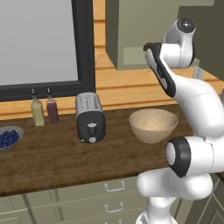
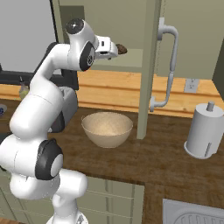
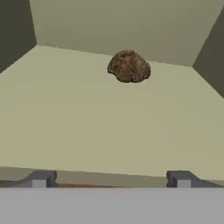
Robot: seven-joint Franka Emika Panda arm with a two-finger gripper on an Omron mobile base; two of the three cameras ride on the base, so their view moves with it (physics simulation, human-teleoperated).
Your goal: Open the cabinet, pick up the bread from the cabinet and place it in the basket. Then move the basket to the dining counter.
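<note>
The olive-green cabinet (image 2: 109,26) stands open, its door (image 2: 148,65) swung out edge-on with the silver bar handle (image 2: 171,57). The bread (image 3: 129,66), a small dark-brown lump, lies on the cabinet's shelf toward the back, also seen as the bread (image 2: 122,49). My gripper (image 3: 111,179) is open at the shelf's front edge, pointing at the bread and well short of it, with nothing between the fingers; from the right it is the gripper (image 2: 113,50). The tan basket (image 1: 153,124) (image 2: 107,129) sits empty on the wooden worktop below. The dining counter is out of view.
A toaster (image 1: 89,117) stands left of the basket, with two bottles (image 1: 43,111) and a grey bowl of blueberries (image 1: 8,138) further left. A paper towel holder (image 2: 204,131) and a sink (image 2: 192,214) lie to the right. The open door hangs above the worktop beside the basket.
</note>
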